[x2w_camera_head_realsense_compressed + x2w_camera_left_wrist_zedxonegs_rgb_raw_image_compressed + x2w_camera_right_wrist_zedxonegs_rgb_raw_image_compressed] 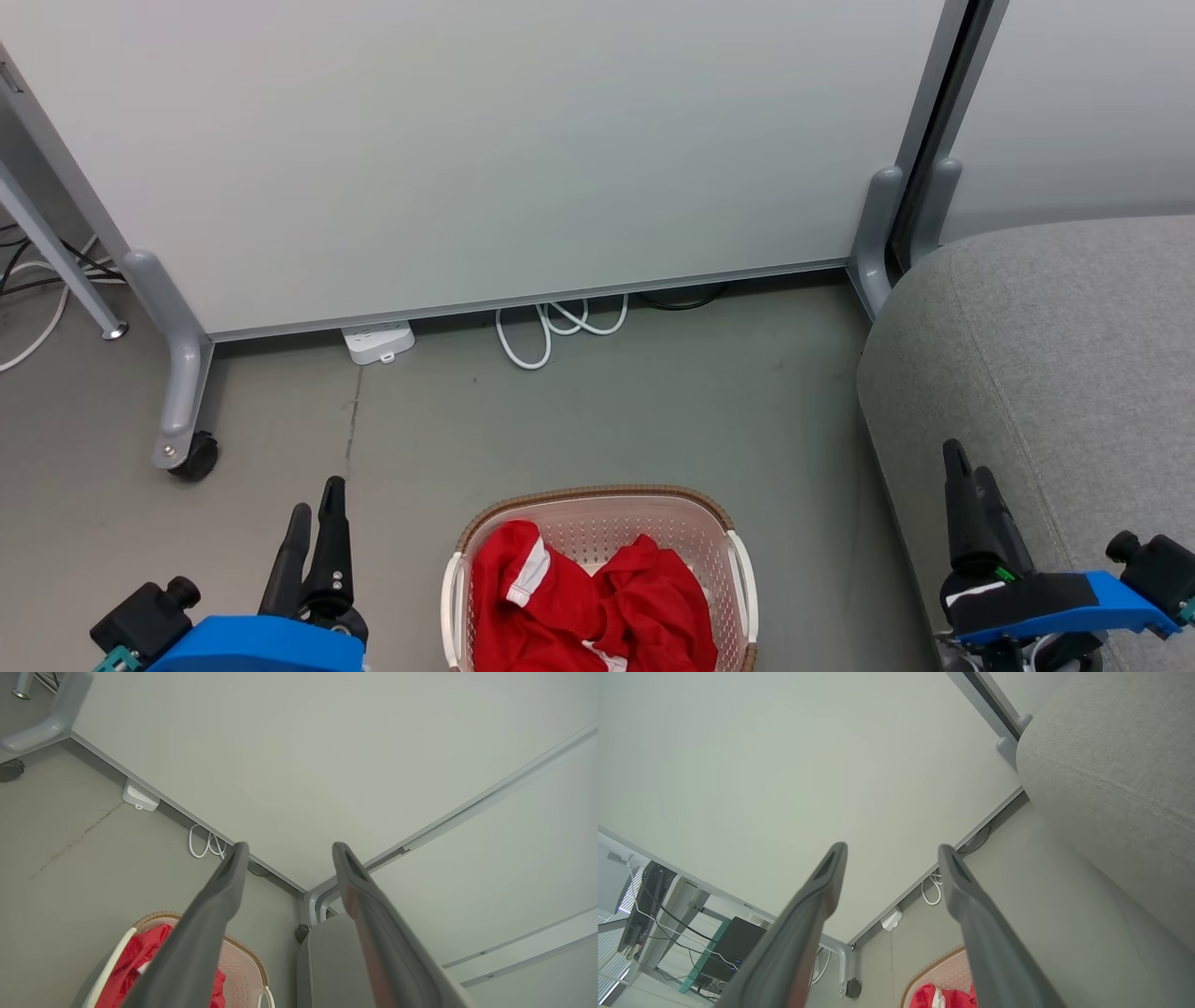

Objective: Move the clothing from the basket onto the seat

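clothing (588, 597): red sports stuff with white trim, all bunched together down in the basket (607, 527). None of it is on the seat (1046, 373) so far.
basket spot: on the floor (653, 411) between the two arms, near the sofa and on its left.
left gripper (317, 497): hanging over bare floor left of the basket. Its wrist view shows the fingers clearly parted with nothing between them.
right gripper (966, 459): up over the sofa's front edge. Same deal, parted and empty.
stage: I'd call this the very start, no reach into the basket begun.
snag risk: the walls are full of holes and the brown rim (597, 492) sticks out, so a fingertip going in off-line could catch.
lift risk: the pieces look tangled. Pinching one fold might drag the whole wad, or tip that light basket.
drop risk: the sofa edge is rounded, so letting go too close to it could let the fabric slide back to the floor.
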You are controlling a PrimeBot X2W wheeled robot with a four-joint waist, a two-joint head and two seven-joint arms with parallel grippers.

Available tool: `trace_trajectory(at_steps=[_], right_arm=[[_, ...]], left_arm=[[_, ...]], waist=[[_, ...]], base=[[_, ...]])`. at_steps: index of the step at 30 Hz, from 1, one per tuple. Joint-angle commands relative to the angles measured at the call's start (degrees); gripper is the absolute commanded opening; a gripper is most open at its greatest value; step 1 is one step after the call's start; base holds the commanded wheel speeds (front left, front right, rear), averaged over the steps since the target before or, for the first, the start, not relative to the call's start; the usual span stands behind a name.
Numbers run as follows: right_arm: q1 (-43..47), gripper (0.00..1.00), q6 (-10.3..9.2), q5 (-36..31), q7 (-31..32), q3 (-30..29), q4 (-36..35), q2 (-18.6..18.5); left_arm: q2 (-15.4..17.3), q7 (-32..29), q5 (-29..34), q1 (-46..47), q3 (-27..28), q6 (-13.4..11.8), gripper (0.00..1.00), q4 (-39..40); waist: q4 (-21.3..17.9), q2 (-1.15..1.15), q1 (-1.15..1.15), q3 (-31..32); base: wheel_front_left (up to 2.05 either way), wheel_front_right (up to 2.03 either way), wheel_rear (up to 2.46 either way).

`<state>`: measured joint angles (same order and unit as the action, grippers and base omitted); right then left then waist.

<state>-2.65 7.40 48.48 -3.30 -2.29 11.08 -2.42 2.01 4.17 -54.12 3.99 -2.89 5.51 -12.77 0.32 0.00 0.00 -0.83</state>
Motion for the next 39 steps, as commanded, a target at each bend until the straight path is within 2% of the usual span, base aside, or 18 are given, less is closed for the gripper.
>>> trace_trajectory(at_steps=[1,18,39], right_arm=[[-0.9,1.0,0.1,-2.7,-0.4,0.3,-1.2,-0.3],[0.0,1.0,0.11,-15.5,-1.1,0.8,-2.8,-0.4],[0.8,1.0,0.12,-27.0,-2.4,1.1,-4.6,-0.5]], left_arm=[[0.6,0.6,3.3,1.6,-0.5,0.2,1.0,1.0],[1.1,3.5,18.1,1.1,-2.5,0.9,1.0,0.8],[1.2,6.4,28.9,1.8,-4.3,1.2,1.0,-0.2]], waist=[[0.0,0.0,0.0,0.0],[0.2,0.0,0.0,0.4],[0.0,0.0,0.0,0.2]], base=[[0.0,0.0,0.0],[0.0,0.0,0.0],[0.0,0.0,0.0]])
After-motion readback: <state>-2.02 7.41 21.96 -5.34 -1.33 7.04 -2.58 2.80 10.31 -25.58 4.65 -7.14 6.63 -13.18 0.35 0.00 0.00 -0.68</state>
